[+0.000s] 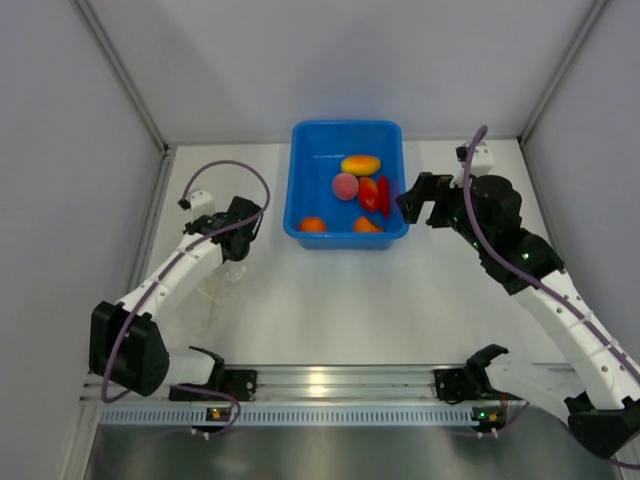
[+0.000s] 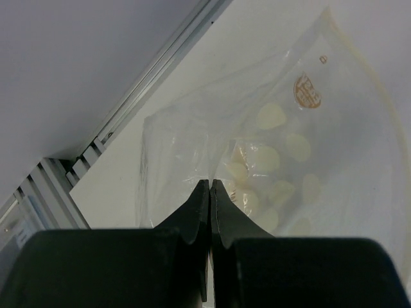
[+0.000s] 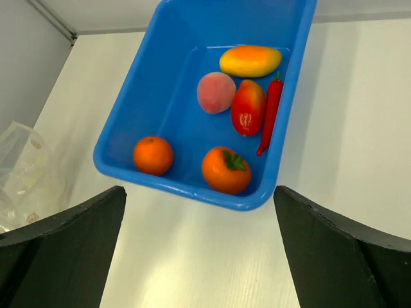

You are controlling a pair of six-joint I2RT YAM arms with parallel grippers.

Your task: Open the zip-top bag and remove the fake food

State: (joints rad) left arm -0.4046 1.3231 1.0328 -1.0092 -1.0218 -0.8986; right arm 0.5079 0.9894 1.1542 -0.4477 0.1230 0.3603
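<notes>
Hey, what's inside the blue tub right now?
In the tub lie a mango, a peach, a red-orange fruit, a chili, an orange and a green-topped orange fruit. Nothing covers them; the floor directly under each is hidden.

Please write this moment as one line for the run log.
left hand: shut on clear white-dotted plastic zip-top bag | right hand: open, near blue plastic tub | glossy plastic toy fruits: in tub

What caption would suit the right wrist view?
Open right pincer faces blue tub holding six pieces of fake food.
</notes>
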